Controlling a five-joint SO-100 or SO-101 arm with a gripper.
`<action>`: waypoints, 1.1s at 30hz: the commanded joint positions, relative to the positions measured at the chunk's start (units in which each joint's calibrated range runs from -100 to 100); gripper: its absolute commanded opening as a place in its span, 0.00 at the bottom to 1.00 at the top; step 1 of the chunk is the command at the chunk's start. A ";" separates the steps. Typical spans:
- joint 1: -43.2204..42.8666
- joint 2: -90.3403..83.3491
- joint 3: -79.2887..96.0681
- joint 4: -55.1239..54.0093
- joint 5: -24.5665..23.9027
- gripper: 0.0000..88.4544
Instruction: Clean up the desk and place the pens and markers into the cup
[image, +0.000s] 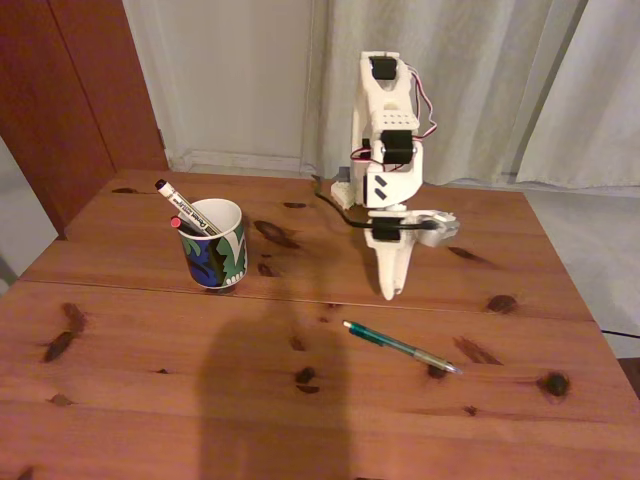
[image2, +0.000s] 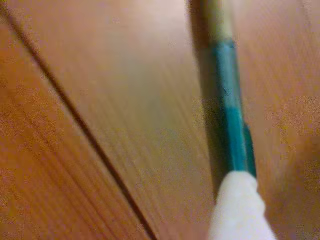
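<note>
The teal pen lies flat on the table, toward the front right in the fixed view, its clear tip pointing right. The jaws point down at a slant, their tip just behind the pen's left end and low over the wood; how far they stand open cannot be told, and they hold nothing visible. In the wrist view a white fingertip sits at the pen's near end. Left stands the cup, holding the marker and a red-ended pen.
</note>
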 joint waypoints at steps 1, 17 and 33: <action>-0.36 1.47 -2.68 0.00 1.39 0.14; 0.20 17.61 -16.66 0.26 1.39 0.14; 0.20 20.67 -18.19 0.26 5.79 0.14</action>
